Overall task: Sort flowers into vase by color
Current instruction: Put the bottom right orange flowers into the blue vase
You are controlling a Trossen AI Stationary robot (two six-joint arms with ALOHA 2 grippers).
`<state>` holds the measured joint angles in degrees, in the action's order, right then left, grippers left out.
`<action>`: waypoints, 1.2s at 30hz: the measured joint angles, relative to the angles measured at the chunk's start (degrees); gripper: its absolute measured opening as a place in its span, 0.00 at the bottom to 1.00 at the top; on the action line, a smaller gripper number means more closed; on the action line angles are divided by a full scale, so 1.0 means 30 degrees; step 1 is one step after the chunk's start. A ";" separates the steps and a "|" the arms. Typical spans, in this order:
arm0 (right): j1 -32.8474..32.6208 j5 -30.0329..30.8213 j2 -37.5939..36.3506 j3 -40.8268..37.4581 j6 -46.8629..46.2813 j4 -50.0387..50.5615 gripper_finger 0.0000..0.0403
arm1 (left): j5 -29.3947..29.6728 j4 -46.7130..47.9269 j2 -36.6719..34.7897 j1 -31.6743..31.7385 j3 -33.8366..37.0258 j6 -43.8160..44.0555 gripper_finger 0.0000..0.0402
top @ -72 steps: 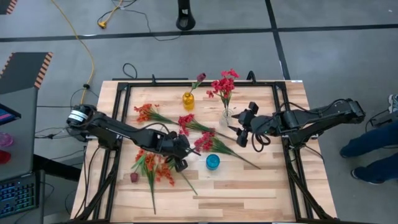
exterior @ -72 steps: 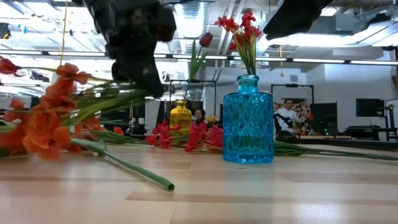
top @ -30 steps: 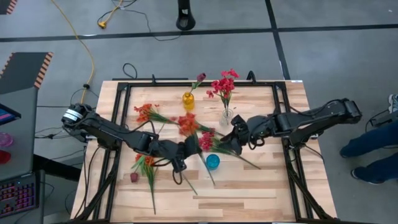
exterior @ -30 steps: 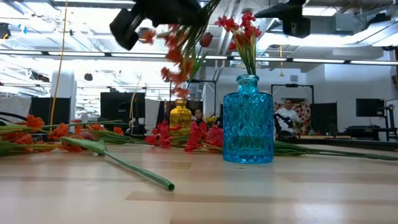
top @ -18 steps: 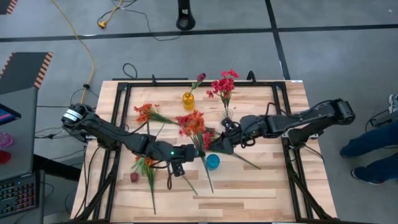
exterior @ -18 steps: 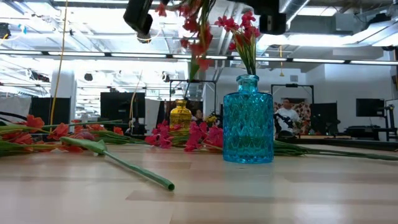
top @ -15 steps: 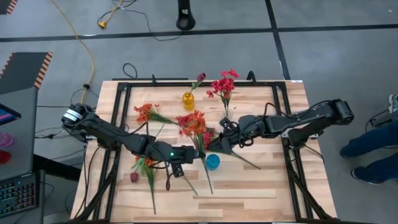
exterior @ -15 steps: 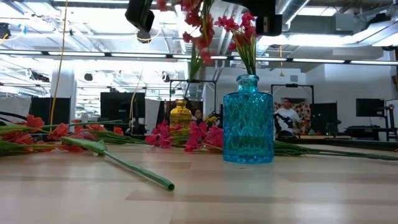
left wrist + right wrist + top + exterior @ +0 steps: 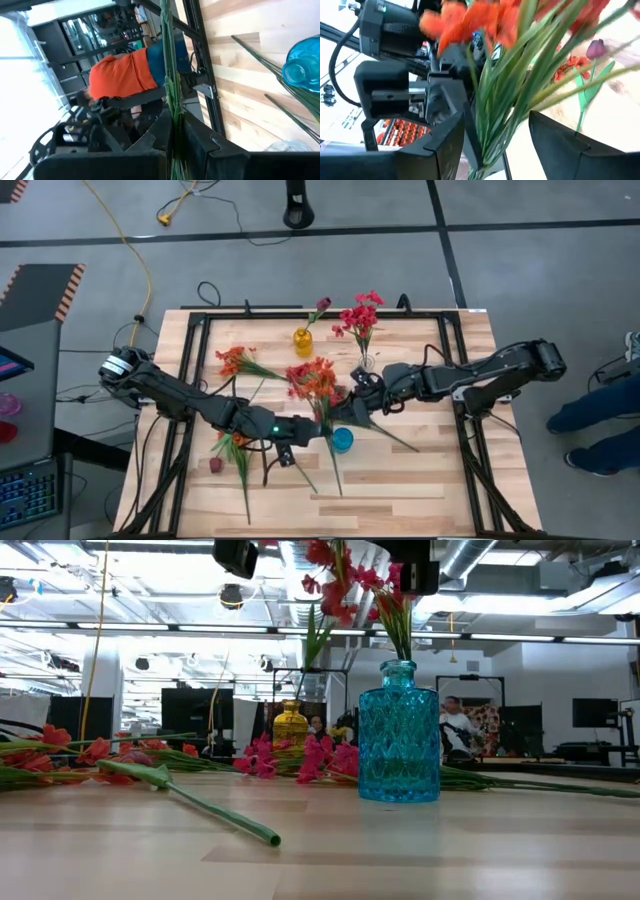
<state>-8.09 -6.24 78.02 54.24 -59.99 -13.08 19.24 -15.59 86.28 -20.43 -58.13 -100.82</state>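
My left gripper (image 9: 302,426) is shut on an orange-red spray (image 9: 316,379) and holds it in the air beside the blue vase (image 9: 342,440). My right gripper (image 9: 348,411) is open; its fingers (image 9: 446,145) stand on either side of the spray's green stems (image 9: 492,105), below the blooms. A yellow vase (image 9: 302,340) holds a maroon bud. A clear vase (image 9: 365,364) holds crimson blooms (image 9: 360,315). More orange sprays (image 9: 240,448) and a crimson spray (image 9: 300,755) lie flat on the table. My left gripper pinches the orange-red spray's bundle of stems (image 9: 172,102) between its two fingers, about midway along, coming level from the table's left and lying across the stems. The spray is lifted clear, with its stem end (image 9: 335,488) pointing toward the near edge. My right gripper: whether its open fingers touch the stems, I cannot tell.
Another orange spray (image 9: 236,361) lies at the far left, and a loose maroon bud (image 9: 215,465) lies near the left edge. A long stem (image 9: 200,805) lies across the near table. A person (image 9: 600,415) stands past the right edge. The near right boards (image 9: 420,490) are bare.
My left gripper has carried the orange-red spray right, toward the blue vase, and the spray has turned so that its stem end points at the near edge. My right gripper has moved left and now has its open fingers around the stems.
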 joint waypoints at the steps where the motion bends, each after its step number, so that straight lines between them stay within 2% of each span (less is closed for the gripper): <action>1: 0.0019 0.0000 -0.0007 0.0000 0.0000 0.0000 0.62 | -0.0157 -0.0116 0.0000 -0.0002 0.0000 -0.0138 0.04; 19: -0.0043 0.0022 0.0051 0.0000 0.0100 -0.1067 0.62 | -0.0834 -0.1255 0.0007 0.0321 0.0000 -0.0995 0.04; 23: -0.0299 0.0007 0.0552 0.0007 0.0086 -0.1292 0.62 | -0.0829 -0.1212 0.0007 0.0321 0.0006 -0.0995 0.04; 29: -0.0596 -0.0346 0.1769 0.0007 -0.0429 -0.3478 0.61 | -0.0851 -0.1033 0.0007 0.0291 0.0007 -0.0857 0.04; 32: -0.0593 -0.0358 0.1966 0.0007 -0.0483 -0.3965 0.58 | -0.0856 -0.0942 0.0000 0.0291 0.0007 -0.0658 0.04; 36: -0.0600 -0.0357 0.2033 0.0007 -0.0084 -0.4221 0.47 | -0.0835 -0.0864 0.0000 0.0241 0.0007 -0.0555 0.04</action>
<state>-9.89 -7.31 84.12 54.26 -60.24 -25.75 16.74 -18.18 86.28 -19.70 -58.11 -102.49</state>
